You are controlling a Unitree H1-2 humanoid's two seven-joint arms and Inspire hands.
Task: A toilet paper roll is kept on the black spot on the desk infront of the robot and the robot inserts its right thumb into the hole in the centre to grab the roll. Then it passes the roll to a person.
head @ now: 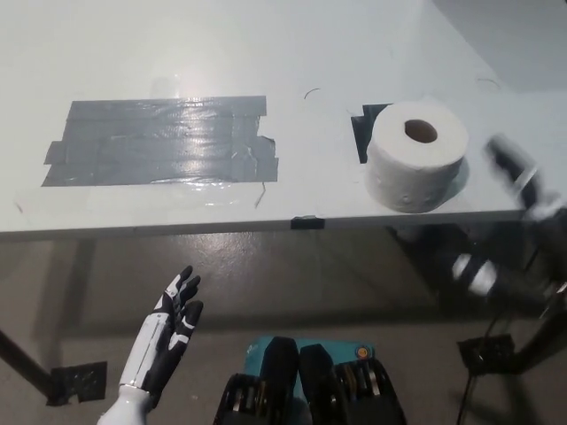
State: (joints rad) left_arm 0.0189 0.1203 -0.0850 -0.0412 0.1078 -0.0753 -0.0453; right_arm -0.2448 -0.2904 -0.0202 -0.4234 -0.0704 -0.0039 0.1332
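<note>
Now the blurred right hand (514,173), grip unreadable, nears the toilet paper roll (416,164) from three o'clock; thumb must find the hole (422,132). Left hand (173,323) idles released.

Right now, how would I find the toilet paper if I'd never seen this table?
Start at the white desk and follow its near edge towards the robot's right. There, past the big grey tape patch, the toilet paper roll stands on end on a small black spot. It is the only round, white, raised thing there, with a hole on top.
</note>
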